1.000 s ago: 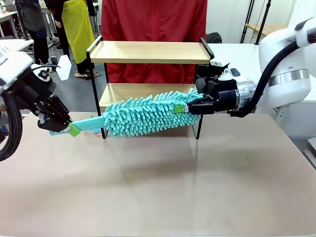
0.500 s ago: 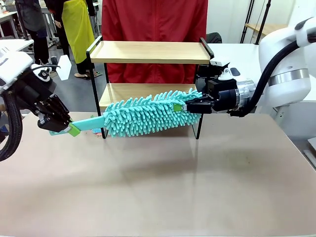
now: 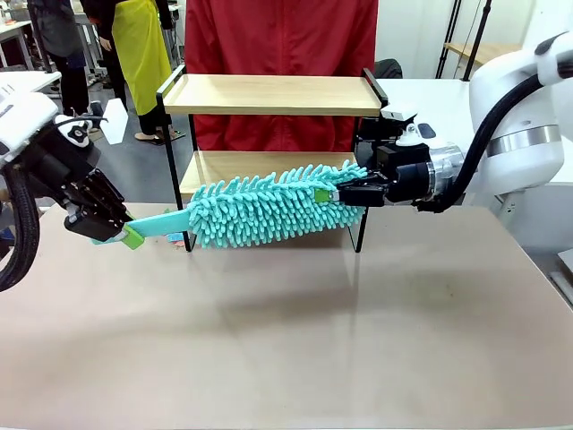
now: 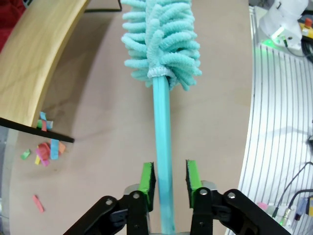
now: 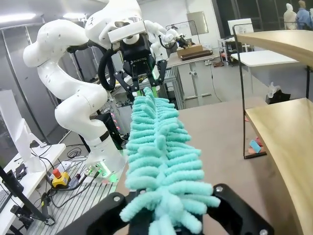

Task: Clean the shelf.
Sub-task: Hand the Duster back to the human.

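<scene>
The shelf (image 3: 273, 94) stands at the table's far side, two light wooden boards in a black frame; a board edge (image 4: 34, 54) shows in the left wrist view and both boards (image 5: 288, 122) in the right wrist view. A teal fluffy duster (image 3: 269, 210) hangs level in front of the lower board. My right gripper (image 3: 333, 193) is shut on the duster's fluffy tip (image 5: 161, 196). My left gripper (image 4: 170, 177) is open around the teal handle (image 4: 164, 147); the handle lies against one green pad (image 4: 148, 177), with a gap to the other. In the front view the left gripper (image 3: 130, 235) is at the handle's end.
Small coloured paper scraps (image 4: 46, 149) lie on the brown table (image 3: 286, 340) below the shelf's left end; they also show as scraps (image 5: 255, 145) in the right wrist view. A person in red (image 3: 282, 45) stands right behind the shelf. Other people stand farther back on the left.
My left gripper's jaws have opened off the duster handle and the hand has shifted slightly left. My right gripper has closed onto the fluffy tip and holds still.
</scene>
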`<state>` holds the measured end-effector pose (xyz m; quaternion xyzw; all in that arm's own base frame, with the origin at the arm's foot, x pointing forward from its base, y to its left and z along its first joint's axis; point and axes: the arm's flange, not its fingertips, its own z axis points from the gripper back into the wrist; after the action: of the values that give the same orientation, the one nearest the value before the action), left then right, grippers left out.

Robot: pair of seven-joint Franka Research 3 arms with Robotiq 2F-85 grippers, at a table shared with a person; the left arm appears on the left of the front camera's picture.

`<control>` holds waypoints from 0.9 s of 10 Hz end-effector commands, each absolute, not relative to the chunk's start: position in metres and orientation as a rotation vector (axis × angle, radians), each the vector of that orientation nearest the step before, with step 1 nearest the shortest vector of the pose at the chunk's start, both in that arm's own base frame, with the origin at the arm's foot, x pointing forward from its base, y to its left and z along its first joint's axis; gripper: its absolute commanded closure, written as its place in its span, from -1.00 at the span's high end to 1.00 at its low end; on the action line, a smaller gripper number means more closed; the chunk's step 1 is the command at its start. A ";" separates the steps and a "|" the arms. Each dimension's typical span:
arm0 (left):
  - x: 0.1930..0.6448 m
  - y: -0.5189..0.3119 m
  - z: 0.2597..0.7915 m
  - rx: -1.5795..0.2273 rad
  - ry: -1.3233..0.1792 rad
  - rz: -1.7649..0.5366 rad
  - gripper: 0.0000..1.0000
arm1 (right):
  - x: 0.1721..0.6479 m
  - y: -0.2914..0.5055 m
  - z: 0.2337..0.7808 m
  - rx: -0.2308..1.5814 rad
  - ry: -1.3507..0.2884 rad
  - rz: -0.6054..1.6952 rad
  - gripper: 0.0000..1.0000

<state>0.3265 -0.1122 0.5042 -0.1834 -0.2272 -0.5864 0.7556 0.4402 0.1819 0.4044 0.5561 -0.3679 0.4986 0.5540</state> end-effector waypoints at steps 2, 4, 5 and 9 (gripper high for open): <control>0.323 -0.100 0.518 -0.505 -0.553 -1.250 1.00 | 0.440 0.182 0.405 1.313 -0.869 1.178 -1.00; 0.322 -0.079 0.537 -0.566 -0.635 -1.206 1.00 | 0.440 0.182 0.405 1.313 -0.869 1.178 -1.00; 0.323 -0.063 0.547 -0.587 -0.701 -1.163 1.00 | 0.440 0.182 0.405 1.313 -0.869 1.178 -1.00; 0.315 0.017 0.569 -0.722 -0.943 -1.117 1.00 | 0.440 0.182 0.405 1.313 -0.869 1.178 -1.00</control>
<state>0.3160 0.0061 0.5768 -0.2988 -0.4013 -0.4833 0.7184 0.4402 0.1813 0.4036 0.5562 -0.3677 0.4977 0.5547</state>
